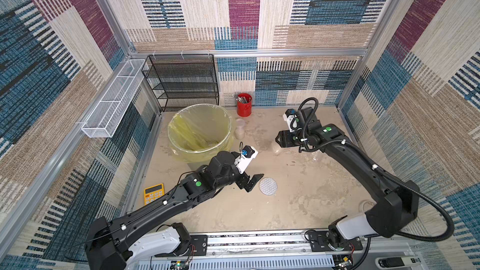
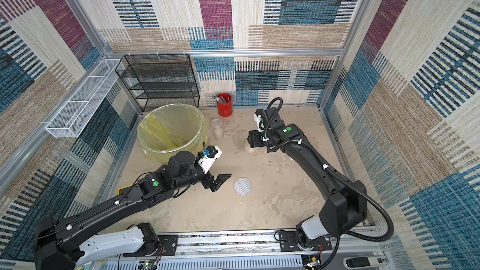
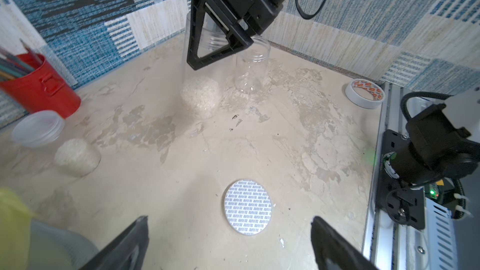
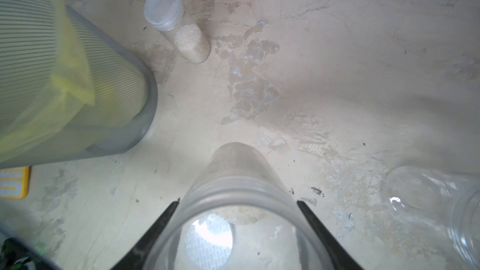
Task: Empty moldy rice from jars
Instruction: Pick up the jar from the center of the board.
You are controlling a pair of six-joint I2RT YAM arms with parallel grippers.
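The jaws of our right gripper (image 4: 238,201) stand part-way apart, with one black finger (image 4: 155,232) pressed on each side of the threaded neck of the open jar (image 4: 233,164), so we grip it. This jar is upright near the middle of the table (image 1: 298,203), mouth up and lidless, with moldy rice (image 3: 200,97) heaped in its bottom. We cannot tell whether its base rests on the surface or hangs just above it.

The jaws of our left gripper (image 1: 254,182) are spread wide, holding nothing and touching nothing. They hover over the table just left of a round printed disc (image 1: 268,185), nearer than the gripped jar.

Close by on the right of the gripped jar stands an empty jar (image 3: 252,68), upright and open. The capped jar (image 4: 181,29) stands further left, just beside the grey bin with yellow liner (image 1: 181,125) and near the red cup (image 1: 244,105) at the far wall. More moldy rice (image 4: 192,44) fills its lower half.

A yellow calculator (image 1: 153,193) lies at the left edge, and a tape roll (image 3: 365,93) lies at the near right
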